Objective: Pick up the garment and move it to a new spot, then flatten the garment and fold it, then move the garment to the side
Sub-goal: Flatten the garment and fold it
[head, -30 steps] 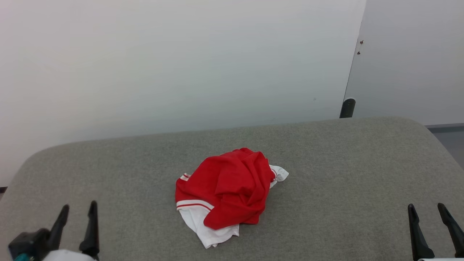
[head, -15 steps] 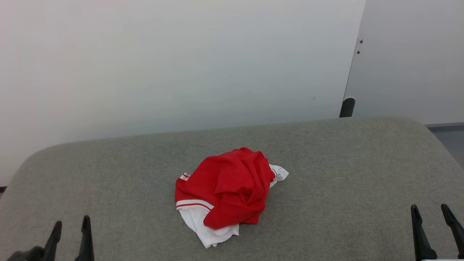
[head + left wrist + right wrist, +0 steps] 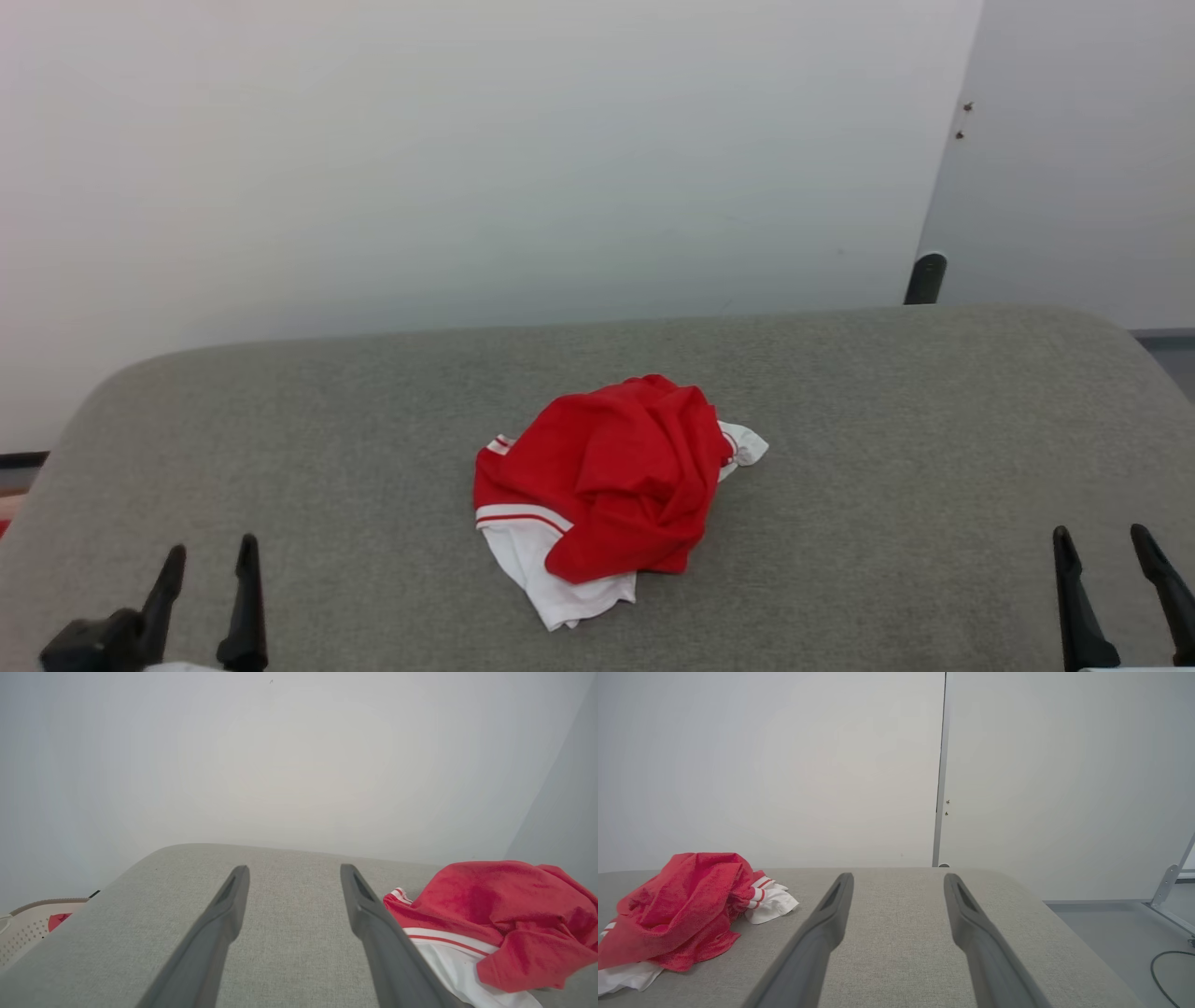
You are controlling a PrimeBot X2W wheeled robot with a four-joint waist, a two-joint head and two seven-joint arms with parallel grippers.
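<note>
Left hand [image 3: 212,547] about as high as before, garment [image 3: 607,476] unmoved

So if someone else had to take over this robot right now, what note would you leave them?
Left hand: open, empty, raised above the near left of the grey padded surface.
Right hand: open, empty, raised above the near right.
Garment: crumpled in a heap mid-surface, between the two hands, touched by neither.
Done: nothing that shows.
Left: pick it up and move it, flatten it, fold it, set it aside.
</note>
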